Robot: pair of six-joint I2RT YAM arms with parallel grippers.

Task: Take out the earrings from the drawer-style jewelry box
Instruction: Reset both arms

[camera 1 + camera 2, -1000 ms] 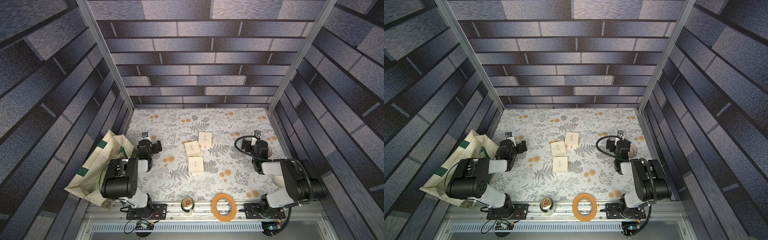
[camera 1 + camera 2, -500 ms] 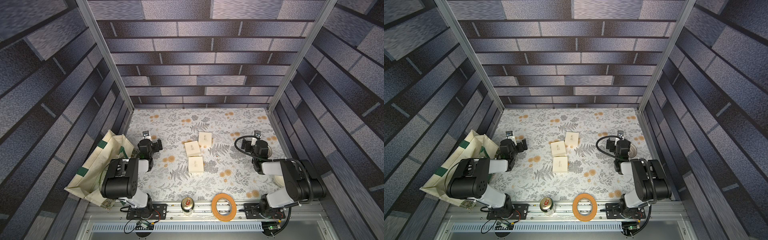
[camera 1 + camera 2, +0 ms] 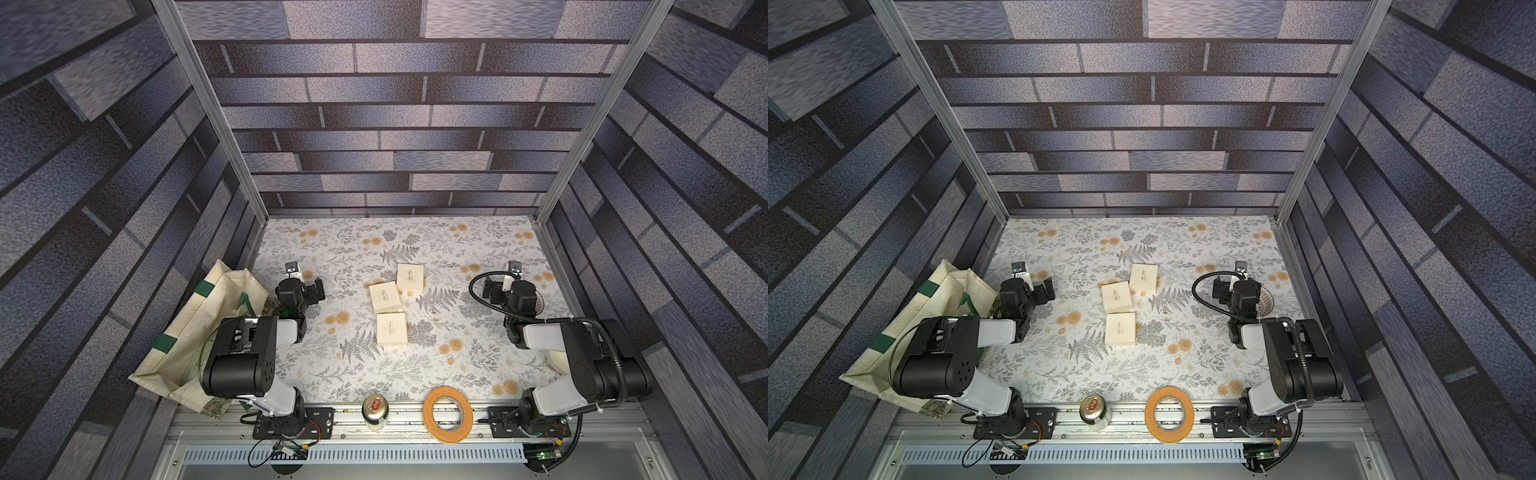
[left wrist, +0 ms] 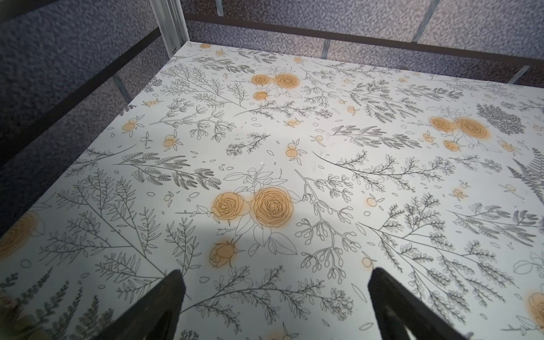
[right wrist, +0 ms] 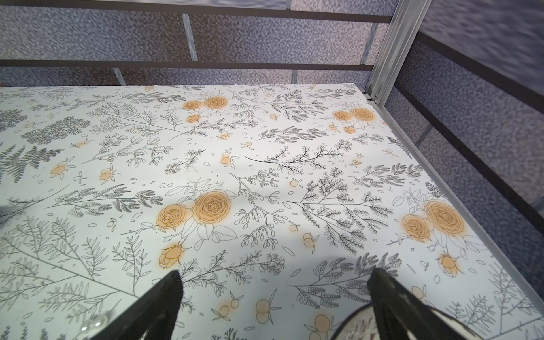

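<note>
Three shut cream boxes lie mid-table in both top views: a far one (image 3: 410, 278), a middle one (image 3: 385, 296) and a near one (image 3: 391, 329). I cannot tell which is the drawer-style jewelry box. The earrings are hidden. My left gripper (image 3: 298, 286) rests low at the table's left, well apart from the boxes. In the left wrist view it (image 4: 273, 278) stands open over bare floral cloth. My right gripper (image 3: 513, 287) rests at the table's right. It (image 5: 273, 278) is open too, with nothing between its fingers.
A canvas tote bag (image 3: 199, 332) lies at the left edge. A drink can (image 3: 375, 411) and an orange tape roll (image 3: 447, 419) sit on the front rail. A patterned dish (image 5: 362, 326) lies under the right gripper. Metal frame posts and walls close in the table.
</note>
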